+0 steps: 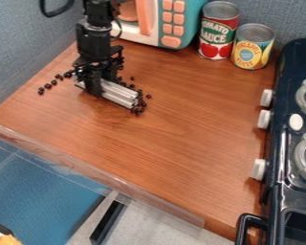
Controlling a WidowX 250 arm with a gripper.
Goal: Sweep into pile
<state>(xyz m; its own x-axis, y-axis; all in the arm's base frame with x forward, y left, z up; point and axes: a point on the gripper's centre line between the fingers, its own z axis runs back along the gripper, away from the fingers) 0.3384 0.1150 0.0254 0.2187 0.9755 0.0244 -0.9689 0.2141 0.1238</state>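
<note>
microwave (151,27) and stove (287,76) run past the edges; the gripper (97,82) hides part of the bar (120,95), perhaps some beads (48,86) too.

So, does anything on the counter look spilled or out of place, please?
Yes, small dark beads lie loose on the counter, some trailing off, others bunched by the silver bar; they look spilled.

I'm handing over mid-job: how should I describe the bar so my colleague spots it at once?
On the wooden counter, well left of the stove, find the black gripper. Beneath it, slanting down rightward, is the bar: silvery, straight and ridged, unlike the small, dark, round beads scattered by it.
</note>
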